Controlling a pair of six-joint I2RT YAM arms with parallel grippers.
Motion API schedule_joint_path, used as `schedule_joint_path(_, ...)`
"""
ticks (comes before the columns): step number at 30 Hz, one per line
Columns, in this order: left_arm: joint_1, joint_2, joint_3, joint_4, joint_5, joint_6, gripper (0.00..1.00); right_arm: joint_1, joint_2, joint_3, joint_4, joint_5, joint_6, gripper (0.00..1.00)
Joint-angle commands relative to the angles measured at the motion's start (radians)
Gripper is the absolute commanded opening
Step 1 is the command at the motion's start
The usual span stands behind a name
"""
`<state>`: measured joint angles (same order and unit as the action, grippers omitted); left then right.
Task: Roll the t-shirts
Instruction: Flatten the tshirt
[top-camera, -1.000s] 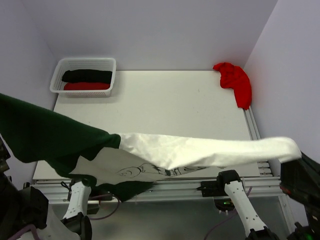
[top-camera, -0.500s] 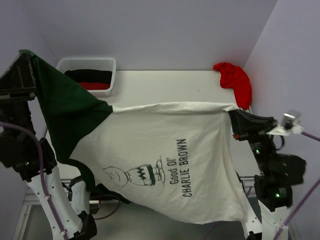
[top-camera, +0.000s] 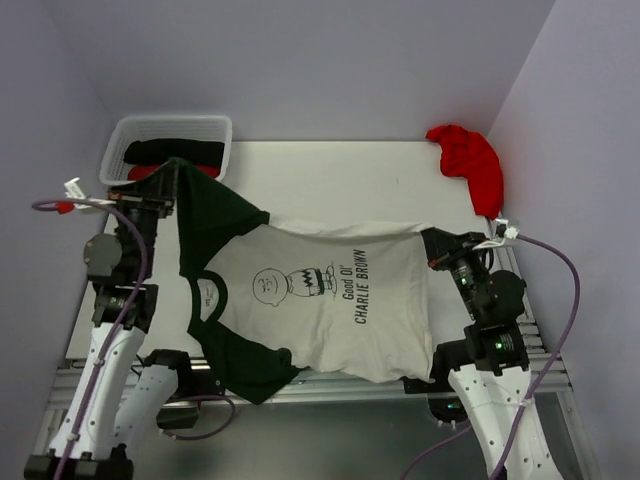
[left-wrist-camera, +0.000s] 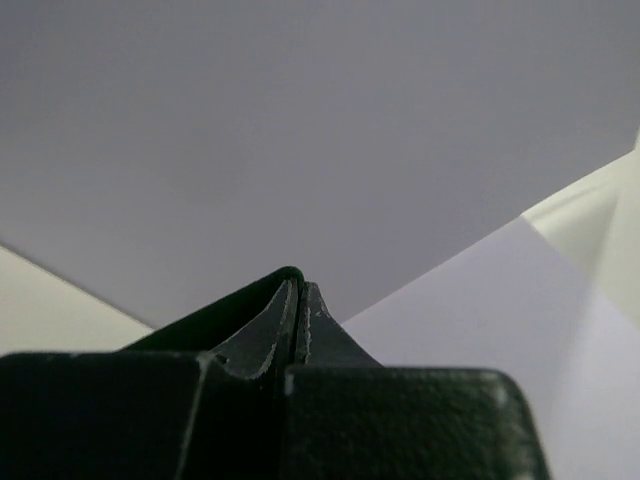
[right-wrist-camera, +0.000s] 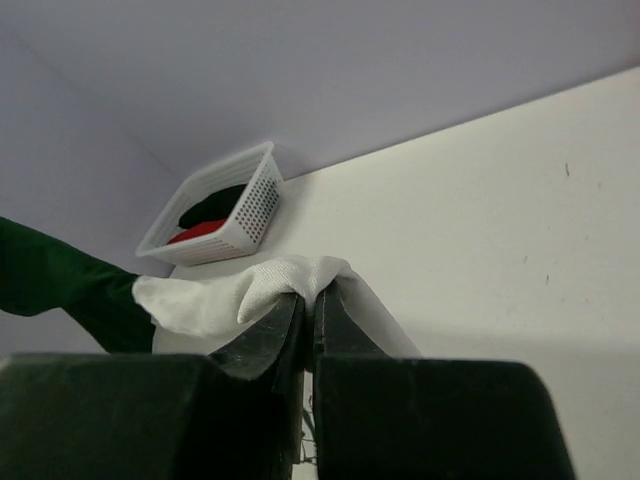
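The cream Charlie Brown t-shirt (top-camera: 330, 300) with dark green sleeves hangs spread between my two grippers over the near half of the table, print facing up. My left gripper (top-camera: 172, 190) is shut on its dark green sleeve (top-camera: 210, 215); in the left wrist view the fingertips (left-wrist-camera: 297, 300) pinch dark cloth. My right gripper (top-camera: 432, 243) is shut on the cream hem corner (right-wrist-camera: 290, 275). The plain red t-shirt (top-camera: 470, 165) lies crumpled at the far right corner. A black roll (top-camera: 175, 150) and a red roll (top-camera: 145, 170) lie in the basket.
The white mesh basket (top-camera: 165, 125) stands at the far left corner, also in the right wrist view (right-wrist-camera: 225, 205). The white table (top-camera: 330, 180) shows bare behind the shirt. Grey walls close in on three sides. Cables hang off both arms.
Both arms have swung down and forward, carrying the shirt from a raised, stretched hold to a lower spread over the table, with the print now facing up.
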<state>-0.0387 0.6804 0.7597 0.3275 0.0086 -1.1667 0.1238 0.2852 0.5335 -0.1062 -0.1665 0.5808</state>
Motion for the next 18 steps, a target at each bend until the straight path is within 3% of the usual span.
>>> schedule_joint_path(1, -0.154, 0.045, -0.042, 0.137, -0.257, 0.136, 0.01, -0.006, 0.031, -0.024, 0.149, 0.07, 0.013, 0.0)
schedule_joint_path(6, -0.256, 0.217, -0.04, 0.209, -0.36, 0.177, 0.01, -0.007, 0.152, -0.092, 0.232, 0.097, 0.013, 0.0)
schedule_joint_path(11, -0.267, 0.388, -0.008, 0.258, -0.432, 0.188, 0.01, -0.016, 0.314, -0.093, 0.319, 0.108, 0.017, 0.0)
schedule_joint_path(18, -0.268, 0.631, 0.115, 0.327, -0.44, 0.183, 0.01, -0.068, 0.684, 0.009, 0.453, 0.096, 0.037, 0.0)
